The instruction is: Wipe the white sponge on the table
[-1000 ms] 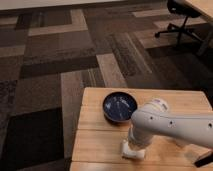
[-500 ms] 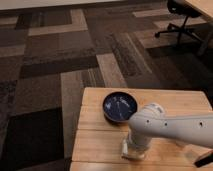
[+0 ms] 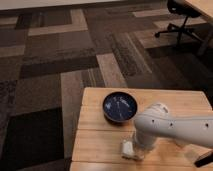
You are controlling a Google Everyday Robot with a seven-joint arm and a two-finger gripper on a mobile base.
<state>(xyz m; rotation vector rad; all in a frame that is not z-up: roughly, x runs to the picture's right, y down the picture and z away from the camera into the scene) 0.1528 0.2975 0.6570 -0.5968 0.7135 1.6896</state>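
We find the tool (image 3: 136, 146) held above the table (image 3: 95, 145) near its front edge, clenched, and by appearance gripping the white sponge (image 3: 128, 149). The sponge lies directly beneath the tool, clear of the wood, with its exposed end protruding on the side away from the arm. We cannot tell its long axis. A blue bowl (image 3: 120, 107) stands near, toward the far edge. We judge a stroke should run along the front planks.

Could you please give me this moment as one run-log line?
task: wipe | hand: shut on sponge, low near table front edge | bowl: on table behind sponge
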